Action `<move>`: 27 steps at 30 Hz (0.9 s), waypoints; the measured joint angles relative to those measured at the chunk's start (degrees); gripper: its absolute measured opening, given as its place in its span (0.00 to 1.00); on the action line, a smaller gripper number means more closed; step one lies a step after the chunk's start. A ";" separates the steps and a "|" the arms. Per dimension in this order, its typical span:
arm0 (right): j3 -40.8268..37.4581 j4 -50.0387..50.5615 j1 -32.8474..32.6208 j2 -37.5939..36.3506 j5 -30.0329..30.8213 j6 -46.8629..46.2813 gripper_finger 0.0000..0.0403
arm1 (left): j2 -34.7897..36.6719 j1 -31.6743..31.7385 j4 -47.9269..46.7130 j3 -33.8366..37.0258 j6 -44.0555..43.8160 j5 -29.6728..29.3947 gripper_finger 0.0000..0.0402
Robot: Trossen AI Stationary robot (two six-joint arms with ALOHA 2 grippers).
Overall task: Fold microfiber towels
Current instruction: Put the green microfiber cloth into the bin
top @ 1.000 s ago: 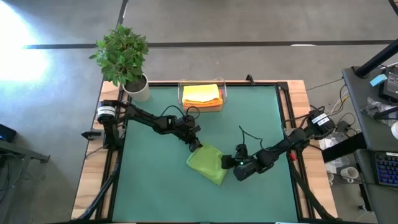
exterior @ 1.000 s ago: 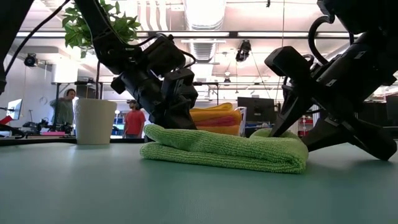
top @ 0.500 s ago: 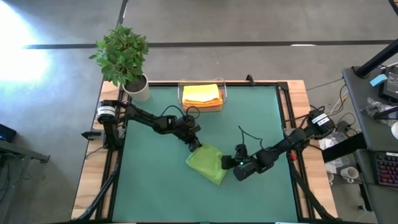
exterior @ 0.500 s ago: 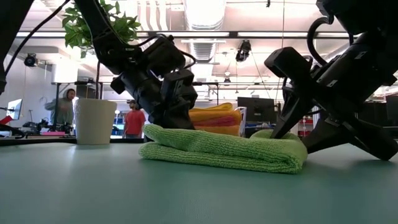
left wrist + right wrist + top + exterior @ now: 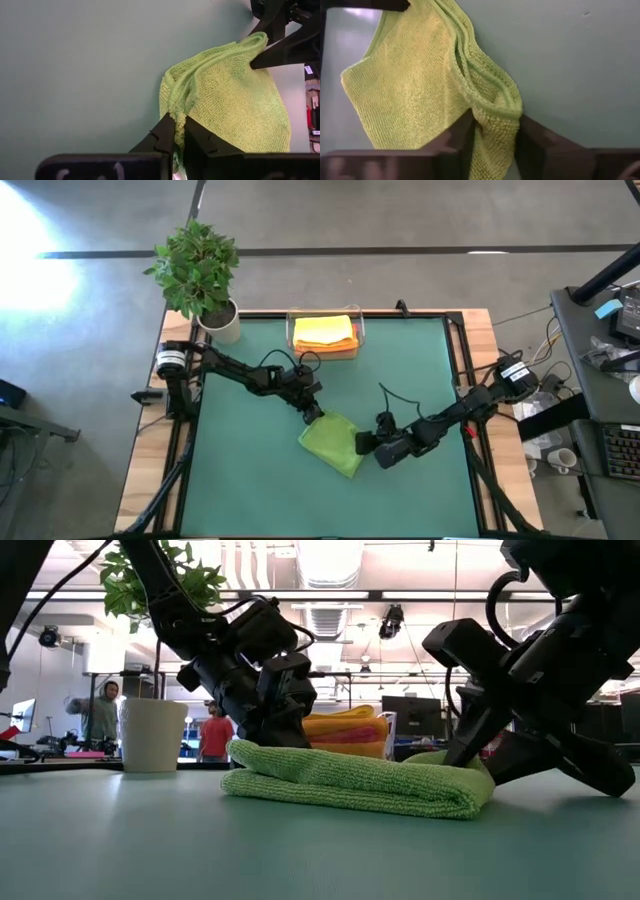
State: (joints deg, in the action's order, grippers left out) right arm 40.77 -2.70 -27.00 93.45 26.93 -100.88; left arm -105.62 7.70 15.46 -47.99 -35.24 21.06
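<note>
green towel [image 5: 333, 443]: folded, mid-mat, between both grippers.
right gripper [image 5: 492, 132]: fingers straddle its thick corner, closing; layers may slip free.
left gripper [image 5: 179, 136]: pinched shut on far corner; uneven pull could unfold it.

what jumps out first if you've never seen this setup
The folded green towel at mid-table, with both grippers on it: the left gripper shut on its far corner, the right gripper astride its right edge. Behind, a clear tray holds folded towels, and a potted plant stands at the far left corner.
</note>
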 joint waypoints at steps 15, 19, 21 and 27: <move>3.43 -0.74 0.44 -0.35 -0.28 6.24 0.02 | 0.79 0.05 -0.26 0.02 2.79 -0.28 0.01; 7.56 4.27 0.90 -0.39 0.18 9.23 0.02 | 2.73 0.04 -2.41 0.02 4.49 -0.31 0.01; 10.46 9.71 0.98 -0.41 1.62 9.42 0.02 | 4.23 0.04 -4.16 0.04 6.03 -0.31 0.01; 19.81 23.49 2.82 -1.62 2.66 15.01 0.02 | 9.59 0.08 -9.19 0.21 9.13 -1.25 0.01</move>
State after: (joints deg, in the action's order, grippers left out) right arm 60.59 20.80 -24.19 91.83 29.59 -85.87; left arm -96.03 7.79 6.27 -47.78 -26.11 19.81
